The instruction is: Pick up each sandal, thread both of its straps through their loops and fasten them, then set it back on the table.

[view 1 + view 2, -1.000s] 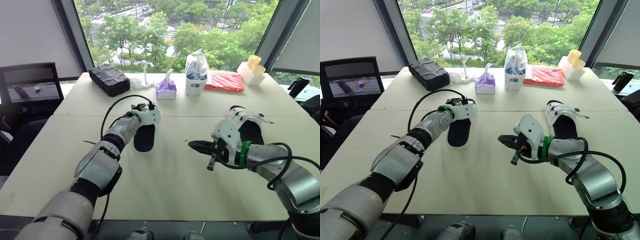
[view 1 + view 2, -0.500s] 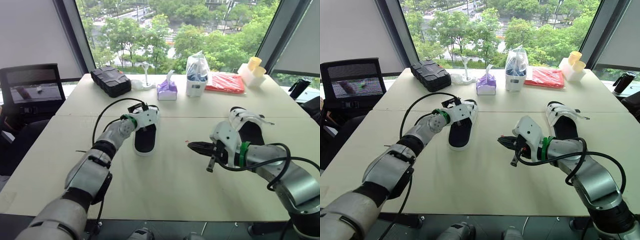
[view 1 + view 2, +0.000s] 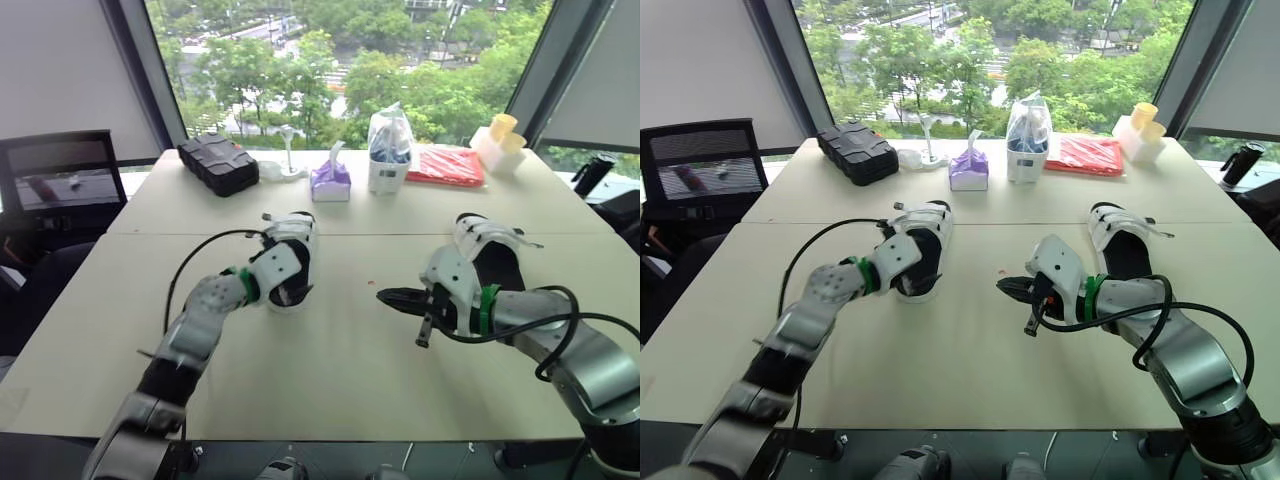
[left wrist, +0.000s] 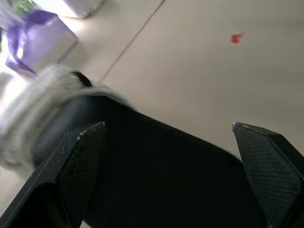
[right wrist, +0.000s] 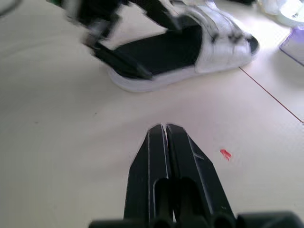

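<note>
Left gripper spreads its fingers around the left sandal, seemingly to lift it; right gripper, pinched closed and empty, hovers mid-tabletop.

White sandal, black footbed; cream table.

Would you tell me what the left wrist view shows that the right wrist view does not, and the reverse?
Left wrist view: the left gripper, open, seen from behind its own fingers, close over the black footbed. Right wrist view: the right gripper, shut, above bare table, and the sandal whole, straps included. Both: that sandal, the red speck and the table seam.
</note>
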